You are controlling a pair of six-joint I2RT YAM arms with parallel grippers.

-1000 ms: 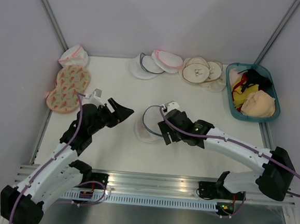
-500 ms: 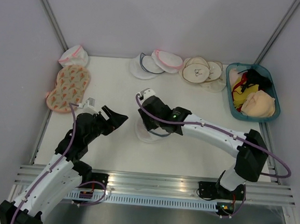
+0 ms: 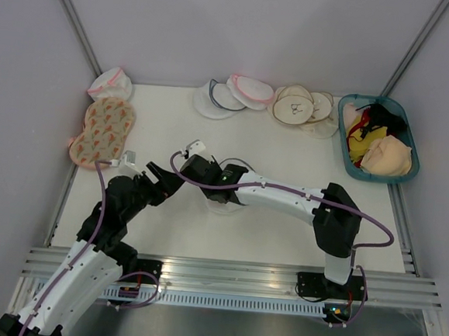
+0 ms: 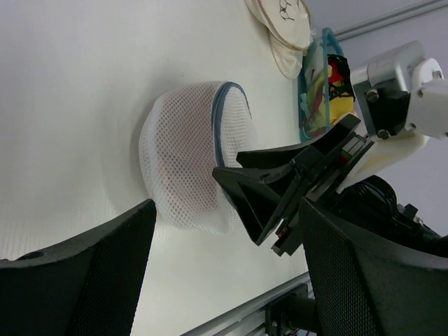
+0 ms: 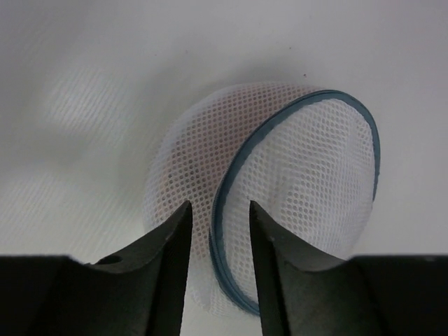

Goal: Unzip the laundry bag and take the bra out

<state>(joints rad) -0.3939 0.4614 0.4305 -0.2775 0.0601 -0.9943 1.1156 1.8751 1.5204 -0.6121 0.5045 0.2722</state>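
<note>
The laundry bag [image 3: 220, 205] lies mid-table, mostly hidden under my right arm. In the right wrist view it is a white mesh clamshell [image 5: 294, 168] with a blue zip rim [image 5: 234, 182], which looks shut. A faint pink tint, the bra [image 5: 175, 178], shows through the mesh. My right gripper [image 5: 218, 213] is open just above the bag, its fingertips either side of the rim; it also shows in the top view [image 3: 210, 184]. My left gripper [image 3: 165, 177] is wide open and empty, left of the bag [image 4: 185, 164] and apart from it.
An orange-patterned bag [image 3: 103, 131] and a small mesh bag [image 3: 110, 83] lie at the far left. More mesh bags [image 3: 230, 97] and beige round bags [image 3: 299, 106] line the back. A teal basket [image 3: 342, 130] of garments stands at the back right.
My right gripper has swept left across the bag to its left side. My left gripper has drawn back slightly toward the near edge, still open.
</note>
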